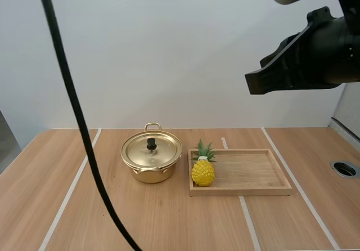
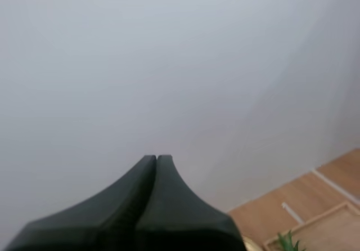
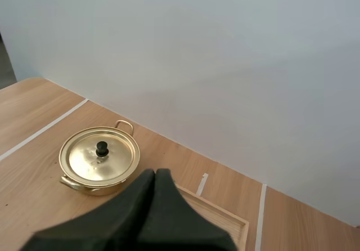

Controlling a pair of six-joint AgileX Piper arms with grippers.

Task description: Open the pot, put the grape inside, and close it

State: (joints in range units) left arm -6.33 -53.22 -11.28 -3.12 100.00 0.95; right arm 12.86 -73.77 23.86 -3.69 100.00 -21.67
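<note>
Left gripper (image 2: 156, 157) and right gripper (image 3: 156, 171) were noted closed, empty. Lid (image 1: 162, 150) sat on pot (image 1: 151, 175); knob (image 1: 151, 144) judged best pinched squarely, lifted straight.

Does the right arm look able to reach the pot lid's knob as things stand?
Probably yes: the knob stands bare, nothing over it, and the pineapple sits aside in the tray. The right pincer is shut and must open first.

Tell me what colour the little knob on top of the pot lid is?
Black. The knob sits on a shiny gold lid, clearest in the right wrist view.
</note>
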